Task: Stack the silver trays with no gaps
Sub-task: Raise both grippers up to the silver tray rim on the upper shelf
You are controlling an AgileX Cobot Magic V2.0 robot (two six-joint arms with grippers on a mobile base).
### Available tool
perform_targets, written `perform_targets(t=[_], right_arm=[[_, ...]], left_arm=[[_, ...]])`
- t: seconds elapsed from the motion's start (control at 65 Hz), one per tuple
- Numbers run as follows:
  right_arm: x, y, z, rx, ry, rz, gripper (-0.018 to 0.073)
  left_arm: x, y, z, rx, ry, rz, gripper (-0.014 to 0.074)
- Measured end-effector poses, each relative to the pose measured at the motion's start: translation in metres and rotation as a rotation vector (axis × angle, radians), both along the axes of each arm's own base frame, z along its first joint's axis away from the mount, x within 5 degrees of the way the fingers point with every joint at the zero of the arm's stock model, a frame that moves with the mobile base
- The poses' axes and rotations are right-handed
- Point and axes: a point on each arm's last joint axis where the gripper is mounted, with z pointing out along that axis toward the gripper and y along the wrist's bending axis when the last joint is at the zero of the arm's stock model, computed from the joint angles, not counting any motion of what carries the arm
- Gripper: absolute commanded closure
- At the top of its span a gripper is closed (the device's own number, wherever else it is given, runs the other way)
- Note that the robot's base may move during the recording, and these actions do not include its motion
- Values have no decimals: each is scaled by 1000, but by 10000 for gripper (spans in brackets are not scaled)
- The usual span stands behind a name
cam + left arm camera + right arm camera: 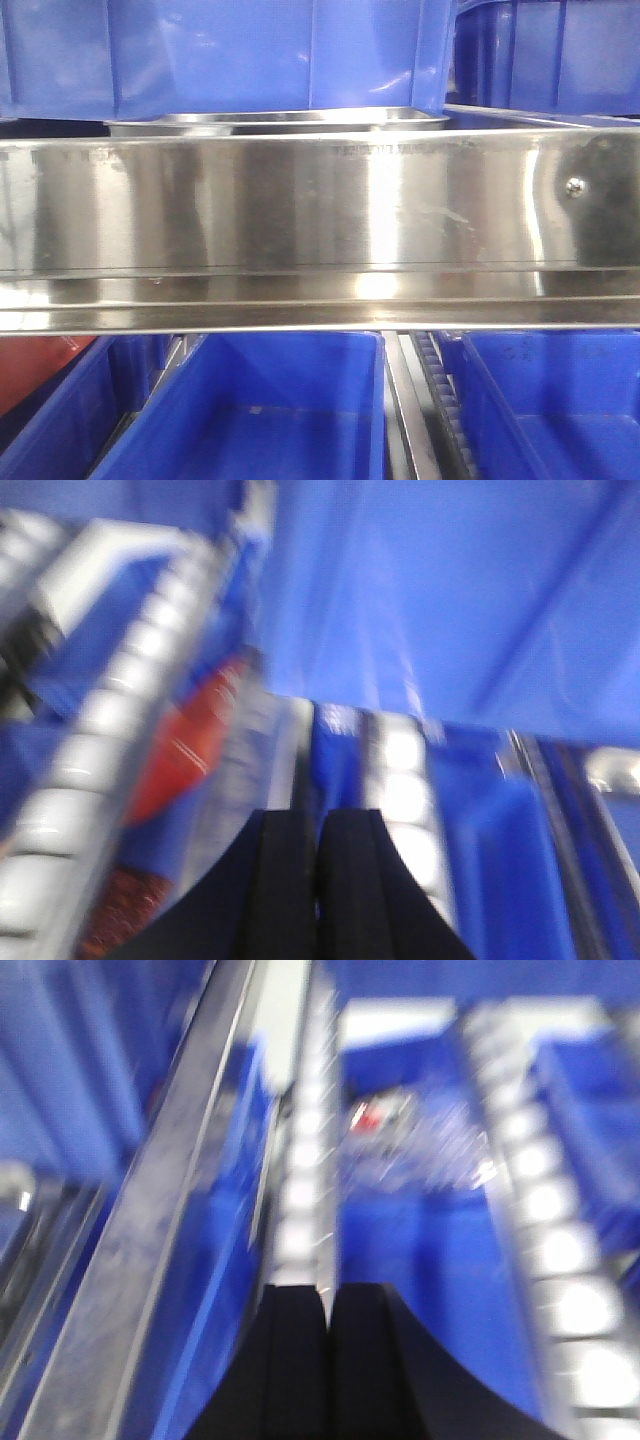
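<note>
My left gripper (318,830) and right gripper (328,1305) are closed, empty. The silver tray (280,121) sits behind the shelf rail (300,220); I think stacking is not started.

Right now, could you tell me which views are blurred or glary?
Front view: sharp, glare bands on the steel shelf rail; silver tray rim shaded behind it. Left wrist view: motion-blurred around the shut left gripper. Right wrist view: equally smeared around the shut right gripper.
</note>
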Motion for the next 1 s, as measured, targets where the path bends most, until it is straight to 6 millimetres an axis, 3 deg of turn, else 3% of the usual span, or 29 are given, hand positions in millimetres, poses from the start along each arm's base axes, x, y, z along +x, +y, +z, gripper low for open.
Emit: perform_targets(t=[0.185, 0.462, 0.847, 1.0], right_arm=[[25, 26, -20, 92, 95, 6, 620], [50, 66, -13, 137, 153, 0, 617], [71, 120, 3, 25, 338, -29, 617], [79, 134, -6, 4, 390, -25, 617]], left_arm=[[22, -39, 8, -35, 39, -89, 611], [47, -84, 19, -31, 181, -47, 611], [55, -104, 19, -67, 302, 15, 611], [55, -111, 16, -66, 313, -2, 611]])
